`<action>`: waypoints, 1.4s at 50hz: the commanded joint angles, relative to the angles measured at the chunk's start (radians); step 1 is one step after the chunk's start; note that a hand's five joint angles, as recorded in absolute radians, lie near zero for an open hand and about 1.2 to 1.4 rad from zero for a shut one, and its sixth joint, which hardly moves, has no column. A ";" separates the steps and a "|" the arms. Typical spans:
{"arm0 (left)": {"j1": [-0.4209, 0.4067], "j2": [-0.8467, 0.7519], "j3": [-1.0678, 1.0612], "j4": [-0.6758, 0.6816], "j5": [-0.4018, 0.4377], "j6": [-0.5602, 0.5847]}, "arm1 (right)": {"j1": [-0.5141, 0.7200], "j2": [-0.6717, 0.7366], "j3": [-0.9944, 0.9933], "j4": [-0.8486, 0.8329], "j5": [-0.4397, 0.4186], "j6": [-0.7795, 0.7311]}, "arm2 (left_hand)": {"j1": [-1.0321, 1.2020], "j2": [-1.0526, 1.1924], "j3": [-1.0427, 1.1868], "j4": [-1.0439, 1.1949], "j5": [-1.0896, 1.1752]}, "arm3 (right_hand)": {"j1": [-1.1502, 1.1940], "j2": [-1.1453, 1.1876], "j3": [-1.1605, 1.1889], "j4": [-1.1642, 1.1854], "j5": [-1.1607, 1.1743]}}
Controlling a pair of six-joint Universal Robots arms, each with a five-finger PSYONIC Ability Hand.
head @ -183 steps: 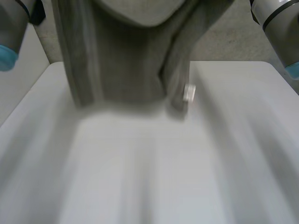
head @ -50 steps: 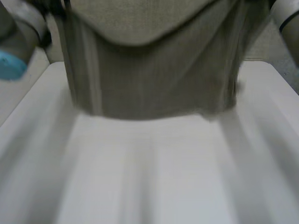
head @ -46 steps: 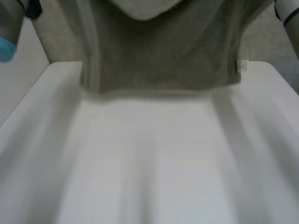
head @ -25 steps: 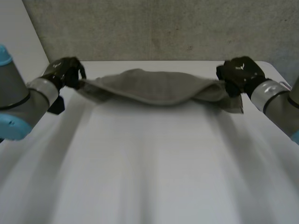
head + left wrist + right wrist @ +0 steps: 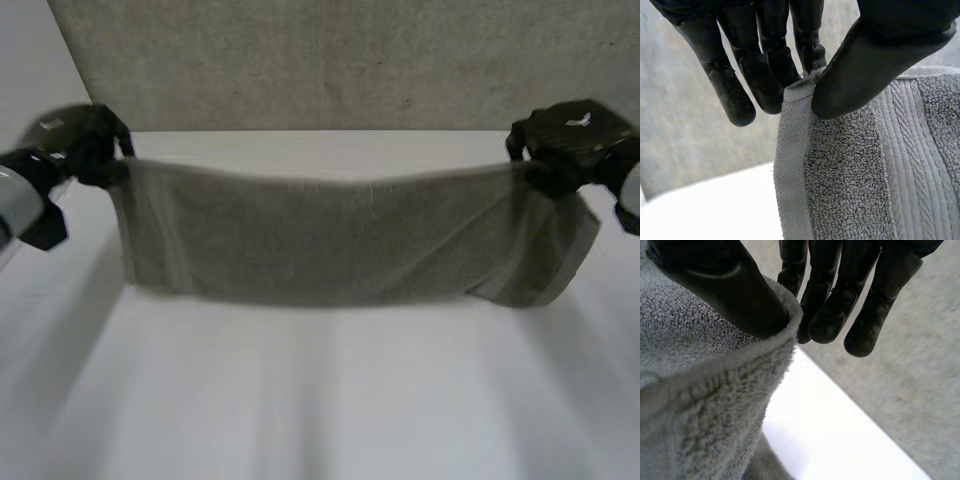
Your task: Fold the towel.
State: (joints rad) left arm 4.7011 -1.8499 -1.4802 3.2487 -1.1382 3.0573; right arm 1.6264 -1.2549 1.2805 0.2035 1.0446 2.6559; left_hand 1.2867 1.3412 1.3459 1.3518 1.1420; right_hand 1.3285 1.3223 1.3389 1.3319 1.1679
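Observation:
A grey towel (image 5: 340, 240) hangs stretched wide above the white table (image 5: 330, 400), its lower edge near the tabletop. My left hand (image 5: 80, 145) pinches the towel's upper left corner, and my right hand (image 5: 565, 145) pinches the upper right corner. In the left wrist view the thumb (image 5: 865, 65) presses the towel's (image 5: 865, 170) hemmed corner against the fingers (image 5: 765, 75). In the right wrist view the thumb (image 5: 725, 290) clamps the towel's (image 5: 705, 390) edge against the fingers (image 5: 840, 300). The right end of the cloth hangs lower, in a loose fold.
A grey carpeted floor (image 5: 320, 60) lies beyond the table's far edge. Bare tabletop stretches in front of the towel toward me.
Both hands have dropped from high above the table and drawn apart. The towel, bunched between them half a second ago, now hangs spread in a flat sheet.

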 commanded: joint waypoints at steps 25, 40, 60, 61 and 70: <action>-0.107 -0.486 0.432 -0.041 -0.187 0.098 | 0.139 0.546 -0.369 -0.062 0.164 -0.136 | 0.110 0.055 0.050 0.044 0.080 | 0.068 0.074 0.057 0.064 0.054; -0.105 -0.460 0.419 -0.066 -0.248 0.095 | 0.159 0.442 -0.331 -0.220 0.255 -0.084 | -1.106 -1.160 -1.165 -1.171 -1.135 | -1.154 -1.148 -1.164 -1.157 -1.168; -0.108 -0.045 -0.104 -0.032 -0.203 0.094 | 0.096 -0.005 0.299 -0.211 0.256 0.164 | -1.100 -1.154 -1.159 -1.165 -1.129 | -1.154 -1.148 -1.164 -1.157 -1.168; -0.108 -0.028 -0.142 -0.011 -0.189 0.094 | 0.096 -0.005 0.300 -0.211 0.256 0.164 | -1.100 -1.154 -1.159 -1.165 -1.129 | -1.154 -1.148 -1.164 -1.157 -1.168; -0.130 -0.009 -0.236 0.059 -0.178 0.094 | 0.040 0.078 0.418 -0.271 0.262 0.070 | -1.097 -1.151 -1.156 -1.162 -1.126 | -0.868 -0.862 -0.879 -0.872 -0.882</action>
State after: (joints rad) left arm 4.5864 -1.8612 -1.6786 3.2712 -1.3190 3.1509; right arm 1.6948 -1.2443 1.6601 -0.0182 1.3037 2.7742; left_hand 0.2526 0.2425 0.2447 0.2581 0.0579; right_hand 0.3701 0.3746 0.3738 0.3734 0.2151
